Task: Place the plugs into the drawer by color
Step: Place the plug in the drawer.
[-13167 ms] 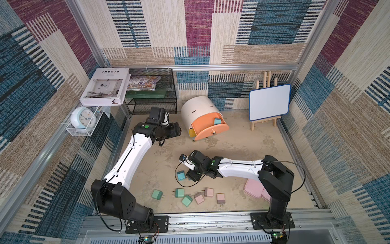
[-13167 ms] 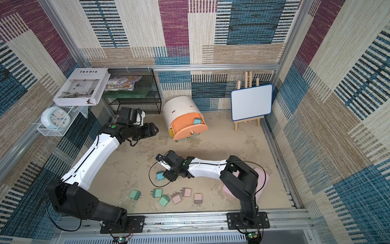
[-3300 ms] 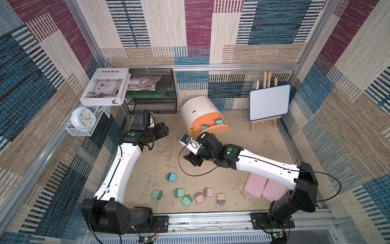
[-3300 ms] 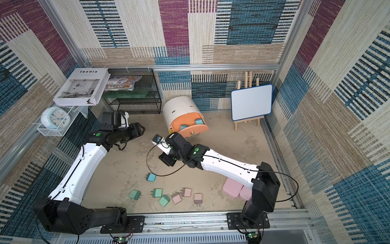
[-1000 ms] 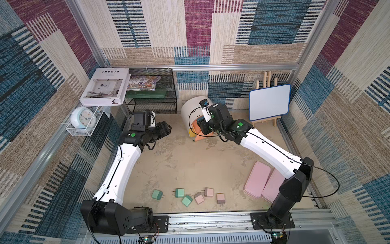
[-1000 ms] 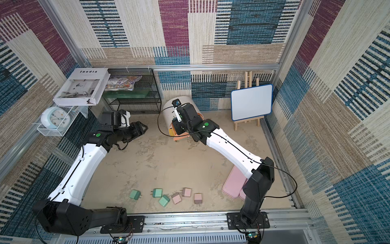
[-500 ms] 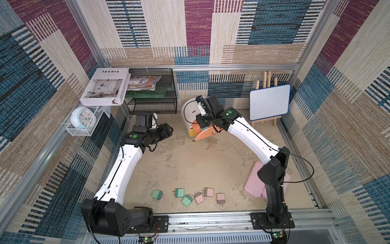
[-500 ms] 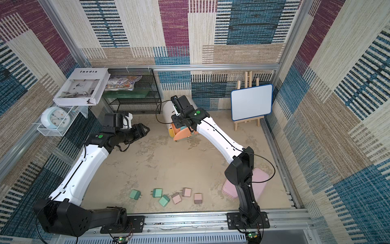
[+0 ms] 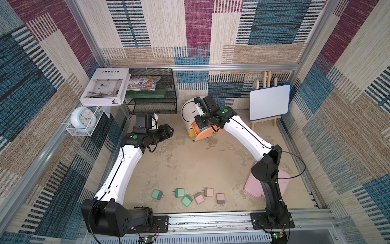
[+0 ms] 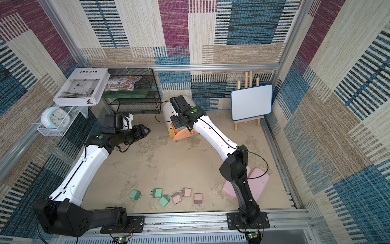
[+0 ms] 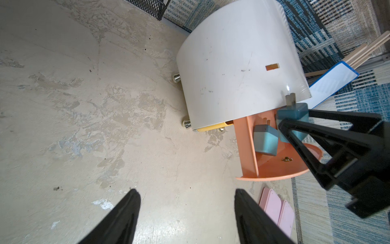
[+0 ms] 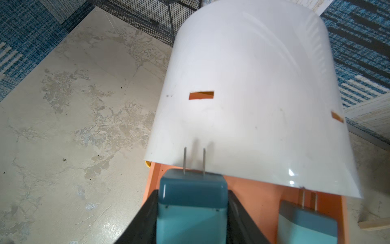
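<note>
Peach drawer (image 11: 247, 147) with blue plug (image 11: 264, 139) inside, right claw (image 12: 192, 193) clamped on second blue plug (image 12: 192, 213), left claw (image 11: 186, 192) apart.

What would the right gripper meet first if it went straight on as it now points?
Likely the cabinet's white shell: the prongs of the blue plug in the right gripper point at its front edge, though depth is unclear.

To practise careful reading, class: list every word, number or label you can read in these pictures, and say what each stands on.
"Inedia": on the cover of the white book.
Clock: dial numerals too small to read.
Colourful packet: print too blurred to read.
Whiteboard: blank, no writing.
</note>
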Available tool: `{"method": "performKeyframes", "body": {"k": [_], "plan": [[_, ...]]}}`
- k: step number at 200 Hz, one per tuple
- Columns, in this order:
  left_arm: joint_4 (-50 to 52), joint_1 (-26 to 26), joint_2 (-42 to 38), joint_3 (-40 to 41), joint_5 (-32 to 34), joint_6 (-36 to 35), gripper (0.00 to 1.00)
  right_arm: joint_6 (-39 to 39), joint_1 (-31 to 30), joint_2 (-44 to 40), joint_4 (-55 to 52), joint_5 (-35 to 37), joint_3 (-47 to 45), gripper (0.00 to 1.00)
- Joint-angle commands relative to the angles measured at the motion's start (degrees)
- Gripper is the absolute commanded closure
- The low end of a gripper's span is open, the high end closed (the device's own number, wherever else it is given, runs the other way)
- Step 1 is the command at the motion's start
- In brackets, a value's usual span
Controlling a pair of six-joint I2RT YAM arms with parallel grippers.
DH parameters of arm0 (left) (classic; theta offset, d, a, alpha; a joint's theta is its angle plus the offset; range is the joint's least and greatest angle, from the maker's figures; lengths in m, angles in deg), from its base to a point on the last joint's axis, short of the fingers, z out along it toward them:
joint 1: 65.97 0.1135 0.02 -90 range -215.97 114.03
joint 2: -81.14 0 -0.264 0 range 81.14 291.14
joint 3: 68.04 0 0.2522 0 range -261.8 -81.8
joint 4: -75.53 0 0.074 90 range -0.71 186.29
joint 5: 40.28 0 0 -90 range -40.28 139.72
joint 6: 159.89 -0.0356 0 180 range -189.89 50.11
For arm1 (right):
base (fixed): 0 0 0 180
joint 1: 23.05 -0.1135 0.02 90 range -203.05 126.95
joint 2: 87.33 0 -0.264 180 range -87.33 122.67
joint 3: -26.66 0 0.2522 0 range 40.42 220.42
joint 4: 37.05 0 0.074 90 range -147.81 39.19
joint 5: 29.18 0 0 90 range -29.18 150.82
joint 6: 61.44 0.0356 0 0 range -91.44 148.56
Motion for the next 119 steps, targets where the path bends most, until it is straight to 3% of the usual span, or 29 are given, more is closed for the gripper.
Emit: {"method": "performKeyframes", "body": {"k": [1, 87, 119], "plan": [[-1.4, 0.0, -0.7, 0.3, -0.4, -0.7, 0.25, -0.1, 0.2, 1.1, -1.8, -0.1, 0.0, 0.51], [-1.3, 0.1, -0.6, 0.4, 0.2, -0.9, 0.24, -0.1, 0.3, 0.7, -1.1, -0.6, -0.9, 0.48], [-1.2, 0.1, -0.2, 0.5, 0.7, -1.2, 0.24, -0.5, 0.4, 0.5, -0.8, -1.4, -0.4, 0.42]]}}
